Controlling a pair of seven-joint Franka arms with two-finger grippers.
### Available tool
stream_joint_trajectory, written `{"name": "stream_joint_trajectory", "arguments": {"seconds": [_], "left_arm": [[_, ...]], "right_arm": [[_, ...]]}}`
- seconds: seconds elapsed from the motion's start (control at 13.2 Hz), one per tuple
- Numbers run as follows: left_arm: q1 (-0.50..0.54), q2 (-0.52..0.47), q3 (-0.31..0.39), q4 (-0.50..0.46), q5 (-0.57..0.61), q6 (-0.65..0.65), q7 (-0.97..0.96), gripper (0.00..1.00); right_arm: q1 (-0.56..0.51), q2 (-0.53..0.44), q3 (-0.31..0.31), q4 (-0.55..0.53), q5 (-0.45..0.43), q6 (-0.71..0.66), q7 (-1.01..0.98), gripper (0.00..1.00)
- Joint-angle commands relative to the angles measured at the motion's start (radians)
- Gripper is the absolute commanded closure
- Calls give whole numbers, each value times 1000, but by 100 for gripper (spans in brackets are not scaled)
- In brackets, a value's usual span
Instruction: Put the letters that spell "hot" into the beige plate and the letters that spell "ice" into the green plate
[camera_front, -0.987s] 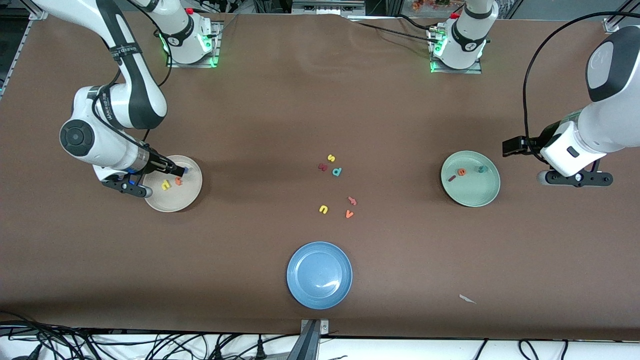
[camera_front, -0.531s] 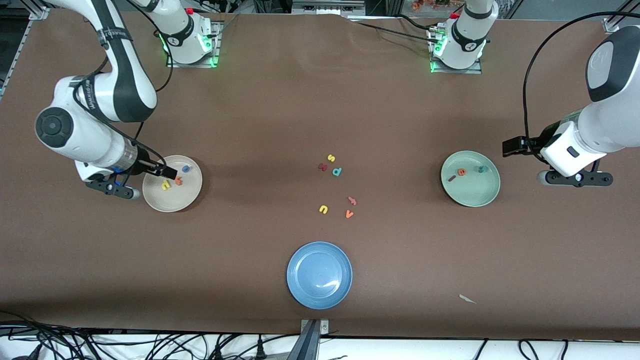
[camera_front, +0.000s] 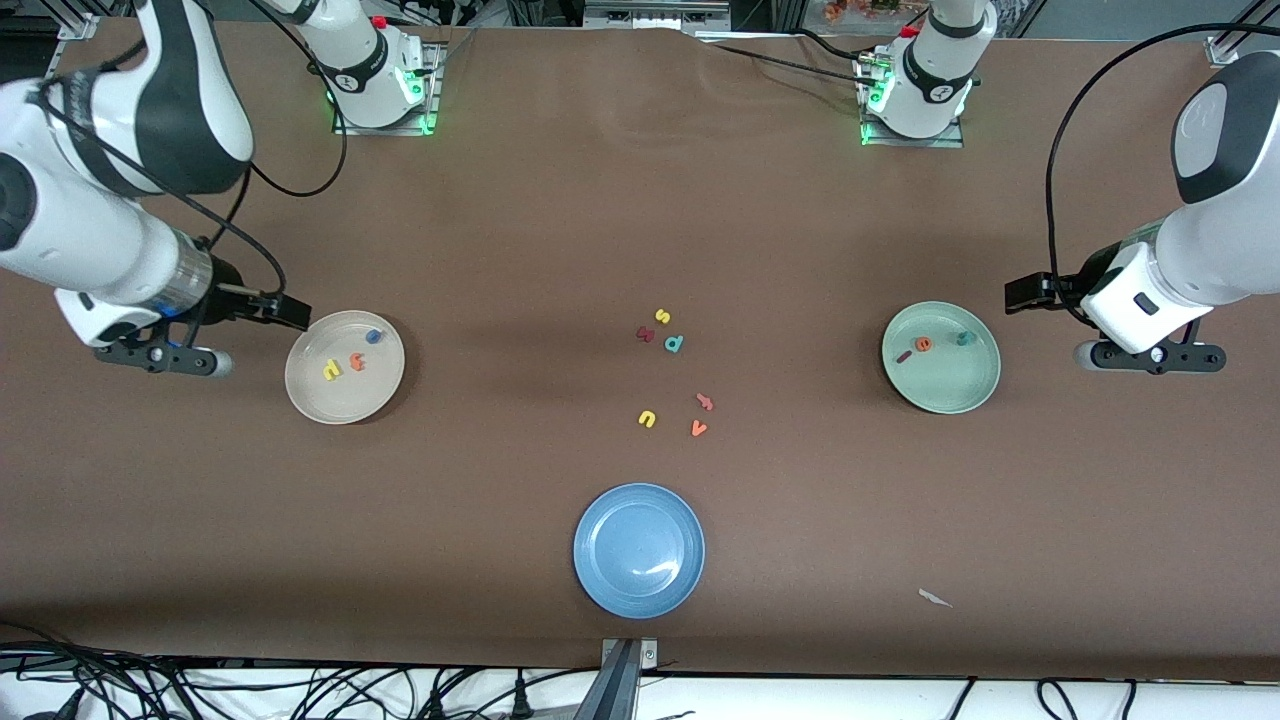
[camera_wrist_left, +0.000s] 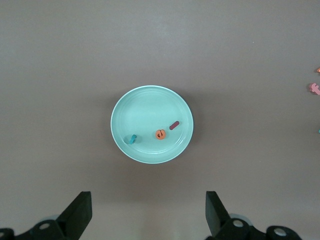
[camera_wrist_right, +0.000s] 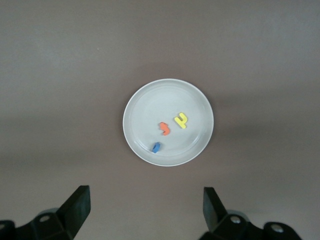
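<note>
The beige plate (camera_front: 303, 392) (camera_wrist_right: 160, 97) holds the yellow "h" (camera_front: 332, 370) (camera_wrist_right: 181, 120), the orange "t" (camera_front: 357, 361) (camera_wrist_right: 164, 128) and the blue "o" (camera_front: 373, 337) (camera_wrist_right: 156, 147). My right gripper (camera_front: 290, 311) (camera_wrist_right: 146, 212) hangs open and empty over the table just off this plate's rim, toward the right arm's end. The green plate (camera_front: 945, 396) (camera_wrist_left: 150, 102) holds the dark red "i" (camera_front: 904, 356) (camera_wrist_left: 174, 126), the orange "e" (camera_front: 923, 344) (camera_wrist_left: 160, 134) and the teal "c" (camera_front: 964, 338) (camera_wrist_left: 132, 139). My left gripper (camera_front: 1025, 292) (camera_wrist_left: 148, 215) waits open and empty beside it.
Loose letters lie mid-table: a yellow "s" (camera_front: 662, 316), a dark red letter (camera_front: 645, 334), a teal "d" (camera_front: 674, 344), a yellow "u" (camera_front: 647, 419), a salmon letter (camera_front: 704, 402) and an orange "v" (camera_front: 698, 428). A blue plate (camera_front: 600, 585) sits nearest the front camera. A white scrap (camera_front: 935, 598) lies toward the left arm's end.
My right gripper has drawn back from over the beige plate toward the right arm's end, and the blue "o" now shows in the plate. The left arm has not moved.
</note>
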Motion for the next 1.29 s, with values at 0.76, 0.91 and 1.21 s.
{"name": "stream_joint_trajectory", "arguments": {"seconds": [0.76, 0.91, 1.21], "left_arm": [[7, 6, -4, 18, -24, -8, 22, 0], [7, 6, -4, 18, -23, -6, 22, 0], [7, 6, -4, 18, -23, -6, 22, 0]], "right_arm": [[-3, -80, -1, 42, 9, -22, -211, 0], [-3, -80, 0, 42, 32, -24, -210, 0], [-3, -76, -4, 43, 70, -45, -207, 0]]}}
